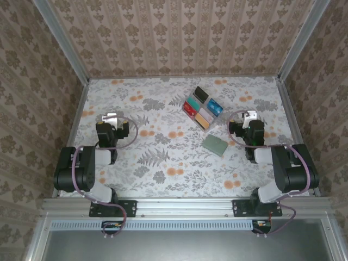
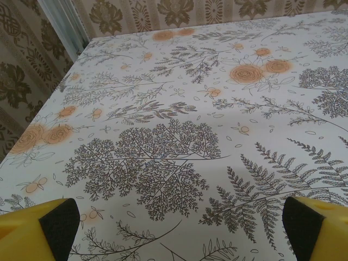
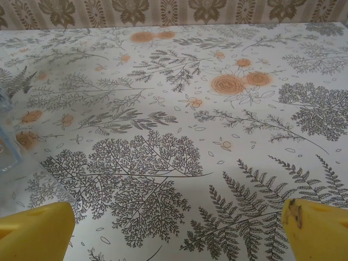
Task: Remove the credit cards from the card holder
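The left hand and right hand stand open. The credit cards lie on the bench near the card holder.

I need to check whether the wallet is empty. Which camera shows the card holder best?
Top external: the sage-green card holder lies whole, apparently closed, on the floral tablecloth, with the credit cards laid out beyond it. Each wrist view looks across that cloth between its own spread yellow fingertips.
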Available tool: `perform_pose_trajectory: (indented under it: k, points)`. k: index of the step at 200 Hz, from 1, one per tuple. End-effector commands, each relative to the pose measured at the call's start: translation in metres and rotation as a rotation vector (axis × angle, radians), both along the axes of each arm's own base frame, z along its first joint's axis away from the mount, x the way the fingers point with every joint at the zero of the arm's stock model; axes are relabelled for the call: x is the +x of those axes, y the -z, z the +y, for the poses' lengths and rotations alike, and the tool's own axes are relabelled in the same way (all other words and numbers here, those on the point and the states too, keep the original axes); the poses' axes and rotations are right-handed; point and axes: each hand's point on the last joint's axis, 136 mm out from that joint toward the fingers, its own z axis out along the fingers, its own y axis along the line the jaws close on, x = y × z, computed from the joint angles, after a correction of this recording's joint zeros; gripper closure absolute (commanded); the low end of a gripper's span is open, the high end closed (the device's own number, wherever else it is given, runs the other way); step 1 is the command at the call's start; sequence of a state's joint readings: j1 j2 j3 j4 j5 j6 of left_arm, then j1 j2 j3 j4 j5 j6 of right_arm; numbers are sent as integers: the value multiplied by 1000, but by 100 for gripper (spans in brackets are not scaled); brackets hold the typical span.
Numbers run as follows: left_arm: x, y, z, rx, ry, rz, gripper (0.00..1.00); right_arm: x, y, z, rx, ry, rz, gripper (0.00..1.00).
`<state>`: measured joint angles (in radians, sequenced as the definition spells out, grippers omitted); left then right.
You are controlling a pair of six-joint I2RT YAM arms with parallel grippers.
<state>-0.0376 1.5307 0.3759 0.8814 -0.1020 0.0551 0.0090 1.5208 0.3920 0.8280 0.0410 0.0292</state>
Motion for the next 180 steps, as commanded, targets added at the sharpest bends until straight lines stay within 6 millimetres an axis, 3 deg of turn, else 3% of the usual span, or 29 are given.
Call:
perform_pose_trajectory:
  k: [1,180]
  points:
    - [6,-4,2,-12,-11,-10,0,7,-9,0,6,-2,-31,0]
    - [4,-5,3,-15,-14,-18,0,6,-10,0,6,-1,-37,0]
